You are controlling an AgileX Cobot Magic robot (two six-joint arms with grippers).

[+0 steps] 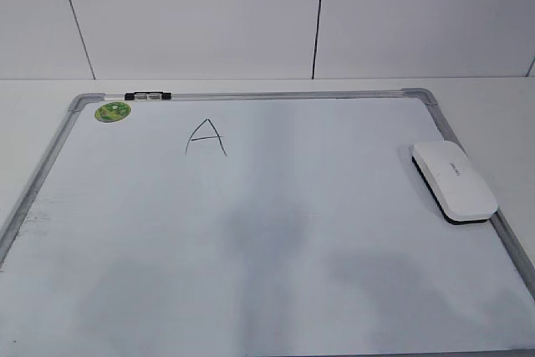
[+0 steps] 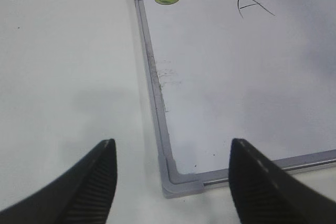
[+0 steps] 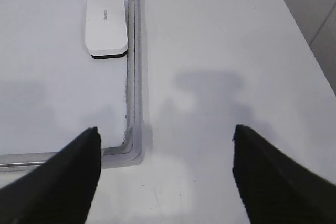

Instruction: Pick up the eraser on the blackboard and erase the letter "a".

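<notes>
The blackboard (image 1: 276,95) is a white dry-erase board with a silver frame, lying flat on the table. The white eraser (image 1: 453,181) lies on its right edge, black underside down; it also shows in the right wrist view (image 3: 106,25). No lowercase "a" shows on the board; the only mark is a pointed capital "A" (image 1: 206,137). My left gripper (image 2: 173,145) is open and empty above the board's near left corner. My right gripper (image 3: 166,129) is open and empty above the table just right of the near right corner. Neither gripper shows in the exterior view.
A round green sticker (image 1: 113,111) and a small black-and-silver clip (image 1: 147,96) sit at the board's far left corner. Faint marker smudges (image 2: 168,74) lie along the left frame. White table surrounds the board; a white panelled wall stands behind.
</notes>
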